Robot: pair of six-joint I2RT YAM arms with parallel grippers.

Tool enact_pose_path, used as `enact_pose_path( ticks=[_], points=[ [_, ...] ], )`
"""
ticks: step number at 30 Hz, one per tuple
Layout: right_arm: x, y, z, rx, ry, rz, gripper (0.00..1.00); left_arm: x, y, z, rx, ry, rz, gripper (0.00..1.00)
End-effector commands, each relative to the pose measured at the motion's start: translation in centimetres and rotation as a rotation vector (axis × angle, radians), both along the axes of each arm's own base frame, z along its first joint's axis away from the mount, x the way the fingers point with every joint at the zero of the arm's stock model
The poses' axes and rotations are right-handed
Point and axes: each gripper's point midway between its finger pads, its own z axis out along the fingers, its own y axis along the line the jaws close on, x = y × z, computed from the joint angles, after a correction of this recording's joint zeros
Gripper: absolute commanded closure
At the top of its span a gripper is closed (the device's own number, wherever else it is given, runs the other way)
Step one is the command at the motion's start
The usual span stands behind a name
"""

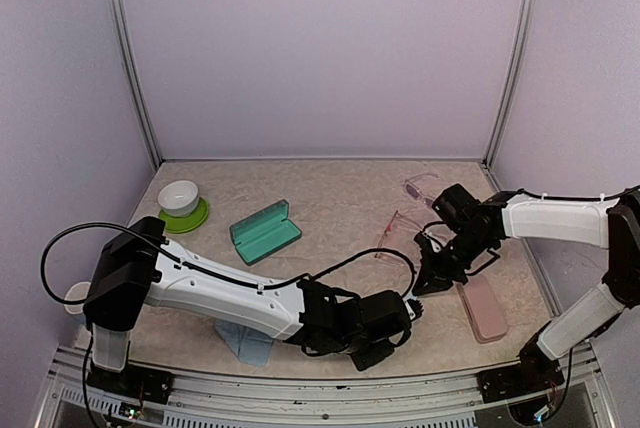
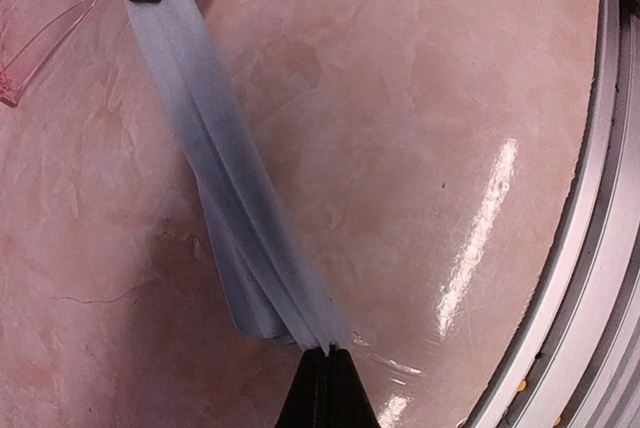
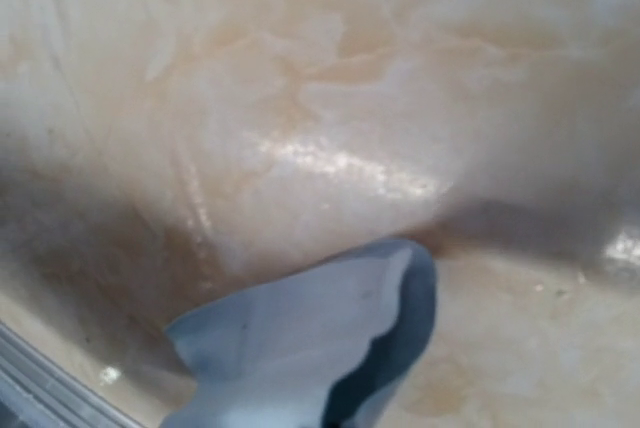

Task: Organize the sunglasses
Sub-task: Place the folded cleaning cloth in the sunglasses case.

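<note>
stretching a light-blue cloth (image 2: 230, 198) between them, the left gripper (image 2: 325, 358) and right gripper (image 1: 428, 278) each pinch one end, probably readying it for folding, so next both should lower it flat together. the pink-red sunglasses (image 1: 400, 231) lie just beyond, long axis seemingly slanting far-right to near-left, with the clear pair (image 1: 422, 186) farther back.

The tabletop (image 2: 420, 98) is smooth, glossy and marble-patterned with bright glare, the pale-blue cloth (image 2: 230, 208) above it is soft, matt and creased, the sunglasses (image 1: 398, 220) on it are translucent pink plastic, and the rail (image 2: 600, 248) along its edge is silvery metal.
</note>
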Motion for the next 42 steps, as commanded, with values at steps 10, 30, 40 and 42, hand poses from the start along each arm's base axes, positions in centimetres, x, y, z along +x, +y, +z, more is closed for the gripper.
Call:
enact_pose_path(
  ticks=[10, 30, 40, 42],
  points=[
    [1.0, 1.1, 1.7, 0.036, 0.037, -0.005, 1.00, 1.2, 0.8, 2.1, -0.049, 0.048, 0.066, 1.00],
    [5.9, 5.9, 4.0, 0.110, 0.070, -0.012, 1.00, 6.2, 5.9, 4.9, -0.082, 0.061, 0.109, 1.00],
    [7.8, 9.6, 4.4, 0.128, 0.078, 0.015, 1.00, 8.5, 9.6, 5.5, -0.086, 0.054, 0.180, 1.00],
    [8.3, 10.5, 4.2, 0.125, 0.082, 0.022, 1.00, 8.8, 10.3, 5.5, -0.089, 0.054, 0.188, 1.00]
  ],
)
